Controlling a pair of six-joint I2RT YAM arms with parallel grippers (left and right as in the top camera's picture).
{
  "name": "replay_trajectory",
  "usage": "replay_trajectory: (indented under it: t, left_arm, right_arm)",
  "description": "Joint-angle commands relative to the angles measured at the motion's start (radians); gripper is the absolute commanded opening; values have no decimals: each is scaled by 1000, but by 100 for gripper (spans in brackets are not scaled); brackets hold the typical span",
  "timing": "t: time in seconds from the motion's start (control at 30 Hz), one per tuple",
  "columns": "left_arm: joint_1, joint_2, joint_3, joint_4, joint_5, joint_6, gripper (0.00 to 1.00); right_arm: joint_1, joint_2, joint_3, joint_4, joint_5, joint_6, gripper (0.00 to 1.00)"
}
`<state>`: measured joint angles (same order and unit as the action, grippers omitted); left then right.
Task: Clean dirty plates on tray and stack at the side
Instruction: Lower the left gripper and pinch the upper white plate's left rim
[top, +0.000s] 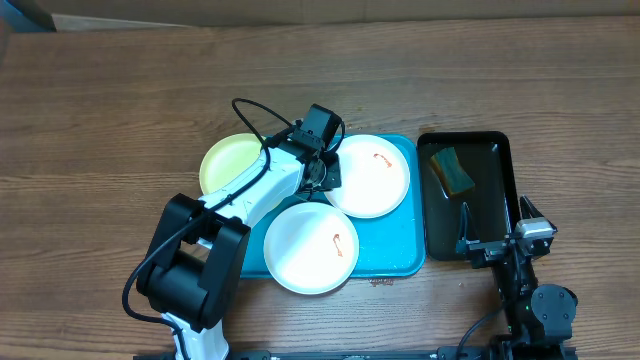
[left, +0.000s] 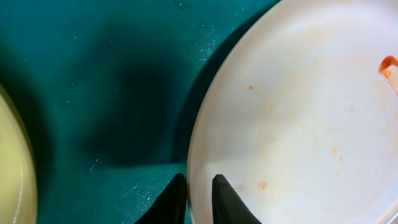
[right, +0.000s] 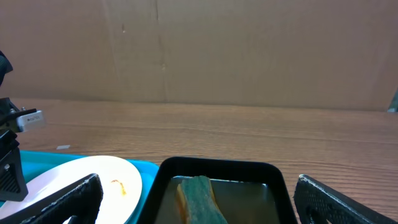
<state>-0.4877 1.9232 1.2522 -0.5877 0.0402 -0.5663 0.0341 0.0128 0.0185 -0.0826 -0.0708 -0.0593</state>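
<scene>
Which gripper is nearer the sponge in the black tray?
Right. The right gripper hangs open over the near end of the black tray, short of the sponge; the left gripper is on the rim of the far white plate.

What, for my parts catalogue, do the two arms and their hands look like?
Left arm: white link, black joints, looping black cable; left hand has dark tapered fingers. Right arm: black with a silver block; right hand has black ridged fingers.
</scene>
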Motion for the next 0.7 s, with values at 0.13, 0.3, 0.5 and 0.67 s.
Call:
replay_trajectory:
  t: [0.13, 0.3, 0.5, 0.67]
  left_arm:
    - [-3, 5, 23, -8, -14, 20, 16]
    - [-5, 5, 23, -11, -13, 21, 15]
    - [-5, 5, 22, -29, -14, 21, 15]
    - [-5, 5, 22, -29, -14, 20, 15]
  right_arm:
    - [4, -9, -11, 4, 6, 4, 100]
    - [4, -9, -11, 5, 5, 4, 100]
    - [4, -9, -11, 9, -20, 8, 100]
    - [4, -9, -10, 8, -19, 97, 100]
